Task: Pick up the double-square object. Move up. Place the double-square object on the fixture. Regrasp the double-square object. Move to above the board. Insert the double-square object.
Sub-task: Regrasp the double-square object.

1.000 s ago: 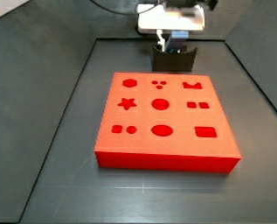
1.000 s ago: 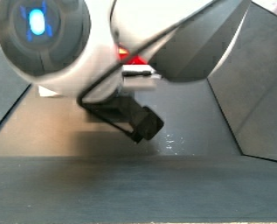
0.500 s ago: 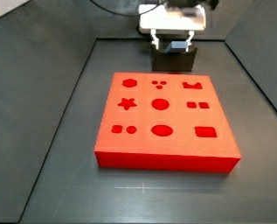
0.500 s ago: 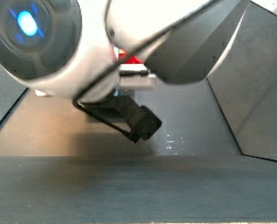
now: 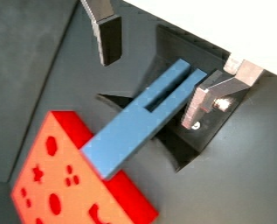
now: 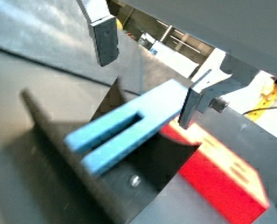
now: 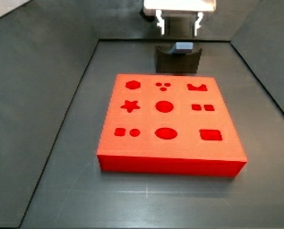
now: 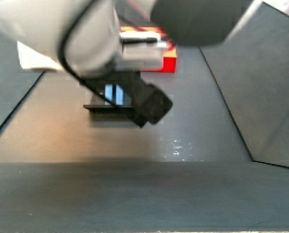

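Wrist views: gripper [image 5: 164, 66] released, fingers [image 5: 107, 33] spread well apart, above bar [image 5: 147, 114]; bar rests tilted in fixture [image 5: 190, 144] notch, touching neither pad. Board [image 5: 71, 179] just beside fixture.

Side view: gripper [image 7: 179, 27] above fixture [image 7: 177, 59] at tray's far edge; board [image 7: 168, 121] mid-tray. Bar [image 7: 180, 46] atop fixture.

Side view: arm blocks most; fixture [image 8: 140, 100] visible, pale strip on it possibly bar.

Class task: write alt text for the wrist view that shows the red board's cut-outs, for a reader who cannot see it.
A pale blue double-square object rests tilted in the dark fixture, released. The hand is open above it, its silver fingers apart on either side and touching nothing. The orange-red board lies beside the fixture.
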Motion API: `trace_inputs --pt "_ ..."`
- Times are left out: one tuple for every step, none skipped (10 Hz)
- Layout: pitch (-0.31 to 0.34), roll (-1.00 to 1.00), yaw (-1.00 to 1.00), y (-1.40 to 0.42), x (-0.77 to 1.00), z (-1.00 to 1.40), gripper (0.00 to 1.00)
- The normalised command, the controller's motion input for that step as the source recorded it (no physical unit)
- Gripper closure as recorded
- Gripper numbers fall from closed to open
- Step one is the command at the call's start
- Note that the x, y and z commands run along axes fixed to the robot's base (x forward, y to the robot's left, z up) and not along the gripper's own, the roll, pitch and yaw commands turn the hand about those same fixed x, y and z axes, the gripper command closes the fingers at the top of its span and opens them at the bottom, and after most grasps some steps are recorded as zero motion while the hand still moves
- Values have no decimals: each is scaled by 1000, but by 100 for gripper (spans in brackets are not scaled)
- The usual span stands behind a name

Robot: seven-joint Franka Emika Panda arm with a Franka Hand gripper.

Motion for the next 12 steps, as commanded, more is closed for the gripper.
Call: trace_inputs --pt "51 51 -36 0 -32 506 0" --pt "43 60 -37 -2 -34 270 0" --pt "58 1000 12 -1000 5 976 0" --pt "54 1000 13 -1000 8 912 0" --pt "46 1000 12 -1000 -17 890 0" --pt "35 1000 10 -1000 -49 844 0" --pt "32 1000 10 -1000 -56 813 0" --pt "27 1000 10 -1000 -60 730 0" --pt "25 1000 10 -1000 -67 643 0" --pt "20 1000 10 -862 -65 400 0" --pt "17 1000 10 -735 -55 267 0" --pt "12 1000 11 -469 -40 130 0"
